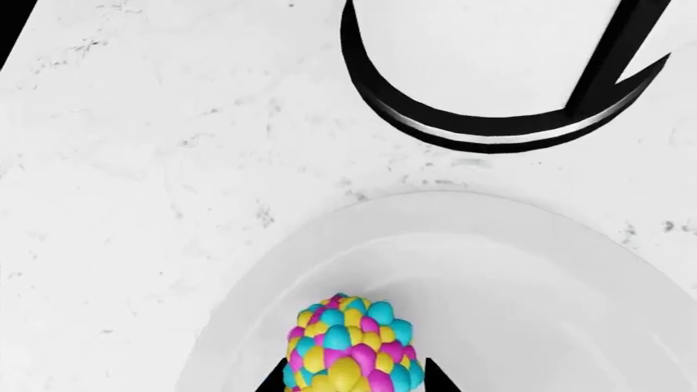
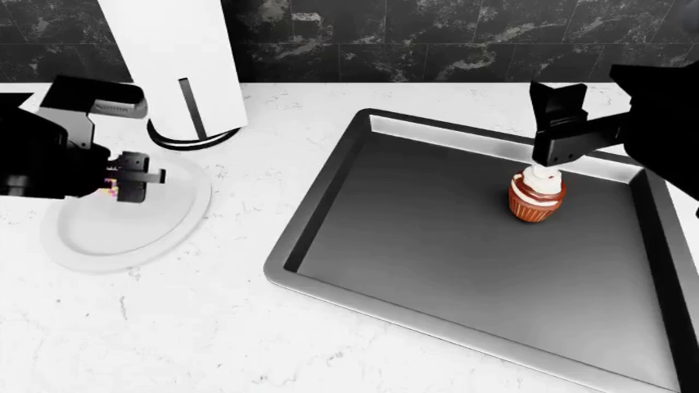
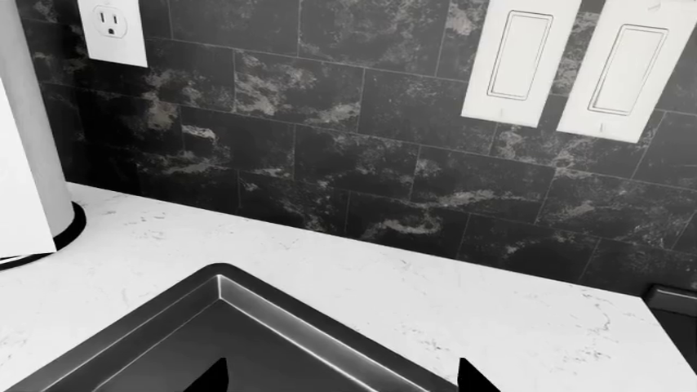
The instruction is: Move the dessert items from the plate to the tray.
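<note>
The egg-shaped sweet [image 1: 351, 347], speckled pink, blue and yellow, sits between my left gripper's [image 1: 351, 380] black fingertips, which touch it on both sides. Below it lies the white plate [image 1: 544, 310]. In the head view the left gripper [image 2: 137, 177] hovers over the plate [image 2: 120, 237], and only a sliver of the sweet [image 2: 110, 191] shows. The cupcake [image 2: 535, 201] stands upright on the dark grey tray [image 2: 437, 246]. My right gripper [image 2: 552, 160] hangs just above the cupcake. In the right wrist view the right gripper [image 3: 343, 380] is open, with only the tray [image 3: 218, 343] beneath.
A white paper-towel roll [image 2: 175, 57] on a black ring base [image 1: 490, 131] stands just behind the plate. A black tiled wall with an outlet [image 3: 114, 28] and switches [image 3: 517, 57] rises behind the white marble counter [image 2: 218, 327].
</note>
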### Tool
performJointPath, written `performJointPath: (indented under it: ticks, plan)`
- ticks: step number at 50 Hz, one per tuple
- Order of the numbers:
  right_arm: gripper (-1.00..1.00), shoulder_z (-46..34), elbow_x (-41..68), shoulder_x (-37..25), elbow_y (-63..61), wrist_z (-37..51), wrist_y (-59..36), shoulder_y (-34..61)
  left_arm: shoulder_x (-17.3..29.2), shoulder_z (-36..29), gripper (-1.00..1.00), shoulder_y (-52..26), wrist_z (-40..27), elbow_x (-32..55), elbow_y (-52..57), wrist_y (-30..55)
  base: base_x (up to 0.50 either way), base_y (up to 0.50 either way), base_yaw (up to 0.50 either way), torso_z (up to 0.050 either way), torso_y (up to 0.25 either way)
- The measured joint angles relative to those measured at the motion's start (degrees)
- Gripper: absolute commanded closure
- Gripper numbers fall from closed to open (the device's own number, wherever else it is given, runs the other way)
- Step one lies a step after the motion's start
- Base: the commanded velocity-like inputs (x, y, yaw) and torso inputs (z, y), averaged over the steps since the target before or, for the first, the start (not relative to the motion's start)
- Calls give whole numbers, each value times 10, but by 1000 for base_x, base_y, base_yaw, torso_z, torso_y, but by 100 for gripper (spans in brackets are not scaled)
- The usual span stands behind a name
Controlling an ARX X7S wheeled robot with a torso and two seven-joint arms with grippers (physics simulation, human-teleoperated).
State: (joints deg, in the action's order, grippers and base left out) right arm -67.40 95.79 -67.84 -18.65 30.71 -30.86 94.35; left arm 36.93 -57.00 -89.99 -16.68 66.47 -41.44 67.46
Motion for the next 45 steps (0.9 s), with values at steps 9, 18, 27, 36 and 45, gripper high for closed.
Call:
performJointPath:
  ticks: [9, 18, 27, 36, 45]
  plan:
    - [-100, 2, 2, 1, 1, 1, -5, 3, 2, 3, 100, -6, -1, 0, 3, -2, 0, 0, 0, 0, 0]
    - [-100, 5, 3, 1, 0, 2, -9, 6, 15, 19, 100, -20, -14, 8, 25, -8, 0, 0, 0, 0, 0]
    - [-100, 7, 5, 0, 0, 4, -13, 8, 28, 48, 100, -45, -13, 36, 94, -12, 0, 0, 0, 0, 0]
    - [-100, 14, 9, -6, -3, 11, -24, 20, -45, 50, 100, -57, 62, 36, 144, -67, 0, 0, 0, 0, 0]
    - [-100, 19, 13, -10, -4, 17, -36, 31, -119, 37, 100, -56, 136, 17, 135, -127, 0, 0, 0, 0, 0]
